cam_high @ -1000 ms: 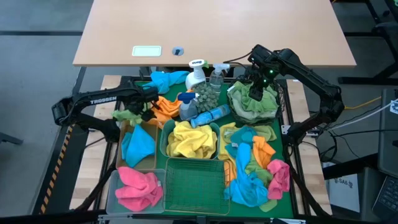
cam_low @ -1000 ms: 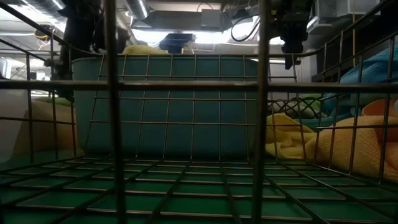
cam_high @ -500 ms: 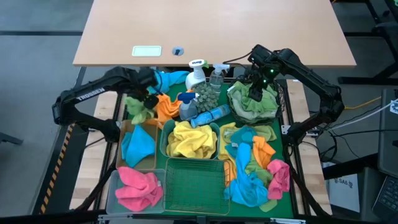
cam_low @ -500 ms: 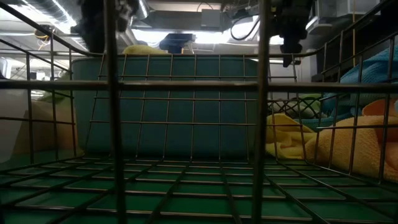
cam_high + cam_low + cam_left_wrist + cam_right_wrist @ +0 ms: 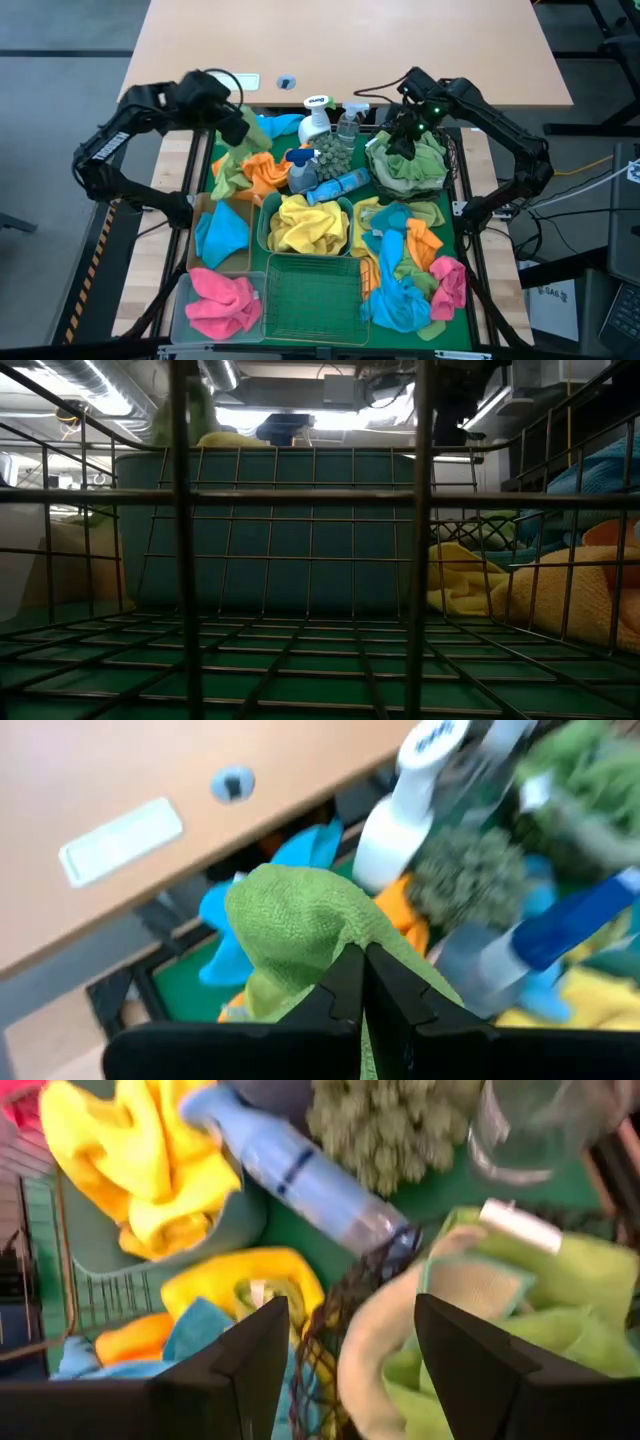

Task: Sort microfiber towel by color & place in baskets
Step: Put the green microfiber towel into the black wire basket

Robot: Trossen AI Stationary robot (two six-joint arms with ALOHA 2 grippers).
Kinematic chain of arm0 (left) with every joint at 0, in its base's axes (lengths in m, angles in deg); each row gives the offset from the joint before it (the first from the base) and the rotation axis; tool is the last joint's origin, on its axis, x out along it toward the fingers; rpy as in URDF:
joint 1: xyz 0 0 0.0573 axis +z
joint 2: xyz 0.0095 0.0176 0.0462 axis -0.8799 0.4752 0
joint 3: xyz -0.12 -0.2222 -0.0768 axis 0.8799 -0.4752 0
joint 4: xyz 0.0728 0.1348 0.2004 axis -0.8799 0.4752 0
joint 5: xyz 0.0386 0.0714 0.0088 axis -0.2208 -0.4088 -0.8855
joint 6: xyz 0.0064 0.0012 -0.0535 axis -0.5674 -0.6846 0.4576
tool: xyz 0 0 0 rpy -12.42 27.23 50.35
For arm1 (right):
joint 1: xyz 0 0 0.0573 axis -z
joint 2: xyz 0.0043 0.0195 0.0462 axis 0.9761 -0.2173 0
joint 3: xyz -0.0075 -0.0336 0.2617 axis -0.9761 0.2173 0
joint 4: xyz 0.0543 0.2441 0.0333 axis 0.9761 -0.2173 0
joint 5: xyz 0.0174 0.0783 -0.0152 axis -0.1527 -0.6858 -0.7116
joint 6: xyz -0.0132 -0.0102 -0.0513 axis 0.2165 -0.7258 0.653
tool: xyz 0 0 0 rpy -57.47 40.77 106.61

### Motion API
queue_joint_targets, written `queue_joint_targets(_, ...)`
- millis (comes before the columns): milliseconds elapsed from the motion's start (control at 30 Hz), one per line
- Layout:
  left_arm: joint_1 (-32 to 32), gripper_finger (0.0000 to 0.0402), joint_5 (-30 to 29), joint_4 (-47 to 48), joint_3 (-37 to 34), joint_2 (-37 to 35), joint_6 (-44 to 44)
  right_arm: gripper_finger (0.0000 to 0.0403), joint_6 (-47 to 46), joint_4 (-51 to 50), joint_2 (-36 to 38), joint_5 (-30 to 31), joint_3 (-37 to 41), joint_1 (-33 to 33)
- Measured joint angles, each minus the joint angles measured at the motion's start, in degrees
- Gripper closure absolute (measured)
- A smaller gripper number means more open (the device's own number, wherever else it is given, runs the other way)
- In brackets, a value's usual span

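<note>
Your left gripper (image 5: 362, 982) has its jaws pinched on a green towel (image 5: 300, 920), which hangs lifted above the orange and blue cloths beneath the jaws. The black mesh basket (image 5: 440, 170) already holds greens, and your right gripper (image 5: 408, 128) hovers over it, jaws spread and empty. Yellow, blue and pink baskets are partly filled; a mixed pile (image 5: 410, 270) is left. The spray bottles (image 5: 325, 135) stand between the grippers, so carry it high.

light: bright, even overhead | low view: dim, backlit | wrist views: blurred
</note>
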Motion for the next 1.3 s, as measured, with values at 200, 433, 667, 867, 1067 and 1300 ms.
queue_joint_targets(200, 0.0, 0.0401, 0.5, -5.5, 3.1, 0.0, -1.0, 0.0185, 0.0, 4.0, 0.0, -0.1, -5.7, 0.0)
queue_joint_targets(433, -1.8, 0.0401, 4.5, -18.3, 3.1, 0.9, -5.6, 0.0185, -4.7, 17.3, 0.0, 0.0, -11.7, -2.1)
queue_joint_targets(667, -4.9, 0.0401, 5.4, -31.1, 3.1, 3.2, -9.2, 0.0185, -4.8, 34.6, 0.0, 0.4, -12.7, -9.3)
queue_joint_targets(867, -7.6, 0.0401, 7.6, -40.7, 3.1, 6.2, -11.9, 0.0185, -4.7, 46.7, -0.2, 7.2, -12.8, -17.3)
queue_joint_targets(1067, -10.6, 0.0402, 9.0, -47.6, 3.1, 9.4, -13.8, 0.0185, -3.7, 51.4, -0.2, 17.5, -12.8, -23.7)
queue_joint_targets(1300, -13.9, 0.0402, 12.2, -54.9, 3.1, 13.2, -16.1, 0.0185, -1.3, 51.9, -0.2, 23.5, -12.8, -27.9)
